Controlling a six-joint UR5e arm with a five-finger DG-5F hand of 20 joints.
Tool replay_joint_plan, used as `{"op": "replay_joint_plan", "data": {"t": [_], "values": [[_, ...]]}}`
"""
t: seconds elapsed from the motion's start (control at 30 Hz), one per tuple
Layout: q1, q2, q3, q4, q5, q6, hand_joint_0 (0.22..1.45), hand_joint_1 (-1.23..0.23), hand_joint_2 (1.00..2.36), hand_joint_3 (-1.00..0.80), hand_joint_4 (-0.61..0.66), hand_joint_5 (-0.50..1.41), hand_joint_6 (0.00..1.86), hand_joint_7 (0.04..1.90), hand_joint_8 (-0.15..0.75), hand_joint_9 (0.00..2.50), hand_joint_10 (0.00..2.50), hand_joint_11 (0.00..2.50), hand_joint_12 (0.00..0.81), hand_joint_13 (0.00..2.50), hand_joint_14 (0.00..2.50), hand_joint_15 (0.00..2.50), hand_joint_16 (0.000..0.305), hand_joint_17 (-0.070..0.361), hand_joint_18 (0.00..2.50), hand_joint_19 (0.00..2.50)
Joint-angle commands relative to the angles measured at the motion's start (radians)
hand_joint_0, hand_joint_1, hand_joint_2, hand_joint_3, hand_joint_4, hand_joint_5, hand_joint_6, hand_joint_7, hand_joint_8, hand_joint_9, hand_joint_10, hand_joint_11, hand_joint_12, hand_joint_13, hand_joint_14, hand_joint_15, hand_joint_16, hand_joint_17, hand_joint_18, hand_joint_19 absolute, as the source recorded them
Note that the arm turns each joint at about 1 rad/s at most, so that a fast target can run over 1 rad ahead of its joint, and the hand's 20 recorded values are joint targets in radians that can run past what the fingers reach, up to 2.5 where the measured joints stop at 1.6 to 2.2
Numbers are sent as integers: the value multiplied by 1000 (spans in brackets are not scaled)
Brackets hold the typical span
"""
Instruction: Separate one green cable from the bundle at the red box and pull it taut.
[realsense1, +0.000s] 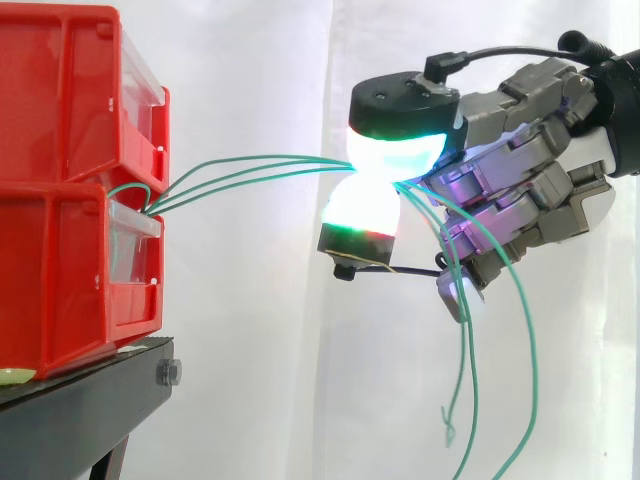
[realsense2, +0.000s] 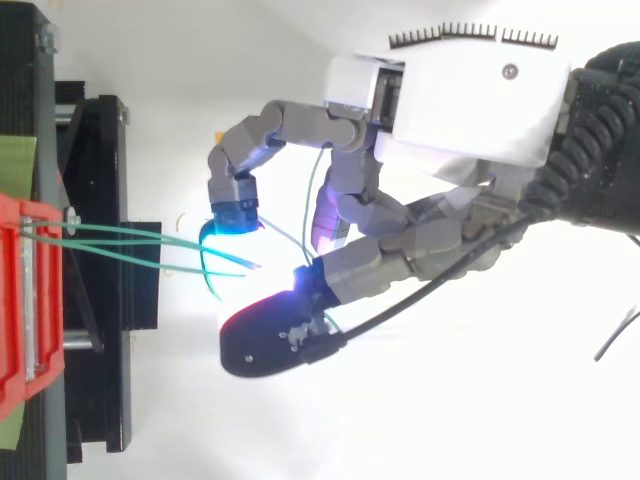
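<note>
Your hand (realsense1: 520, 170) pinches several green cables (realsense1: 335, 165) at 3 o'clock from the red box (realsense1: 60, 270); they look light, limp, slippery, so regrip one strand mid-span.

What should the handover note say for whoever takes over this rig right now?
The hand is shut, its glowing pads pinching the green cables out to the right of the red box on the black stand. Several strands run from the box front to the pinch, slightly bowed; free ends hang below the hand. Done: bundle gripped. Left: single out one cable, drop the others, pull it taut.
</note>
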Motion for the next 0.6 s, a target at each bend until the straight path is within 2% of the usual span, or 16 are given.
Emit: {"op": "replay_joint_plan", "data": {"t": [0.0,0.07,0.17,0.23,0.3,0.33,0.37,0.43,0.47,0.57], "values": [[-1,1,0,0,0,0,496,-800,1000,-486,198,-1,832,1152,284,1845,2500,1276,344,1147,2500,918,65,145,910,640],[-1,-1,0,0,-1,0,413,-686,1000,-500,197,7,820,1163,297,1909,2438,1286,381,1207,2500,867,79,177,958,354],[0,-1,0,0,-1,0,354,-541,1000,-500,195,16,808,1155,303,1979,2335,1268,403,1272,2500,808,92,207,1021,166],[0,-1,0,0,-1,0,346,-447,1000,-500,194,24,793,1138,293,2042,2244,1286,395,1297,2500,803,94,211,1057,117],[0,-1,0,0,-1,0,372,-344,1000,-500,176,37,769,1136,267,2111,2149,1352,365,1310,2500,819,88,197,1070,169],[0,-1,0,0,-1,0,400,-308,1000,-500,166,41,764,1135,243,2105,2198,1310,341,1305,2500,845,82,185,1050,229],[0,-1,0,0,-1,0,464,-267,1000,-500,145,38,774,1107,218,2076,2299,1288,306,1273,2500,895,68,153,1021,425],[0,-1,0,0,-1,0,551,-293,1000,-500,120,32,789,1068,183,2030,2413,1264,271,1228,2500,928,55,123,1003,700],[0,-1,0,0,-1,0,595,-355,1000,-500,104,32,788,1071,180,2017,2438,1269,265,1219,2500,959,52,116,1005,779],[0,1,0,0,-1,0,679,-530,1000,-500,86,32,783,1062,189,2014,2436,1272,263,1222,2500,949,50,112,1018,810]]}}
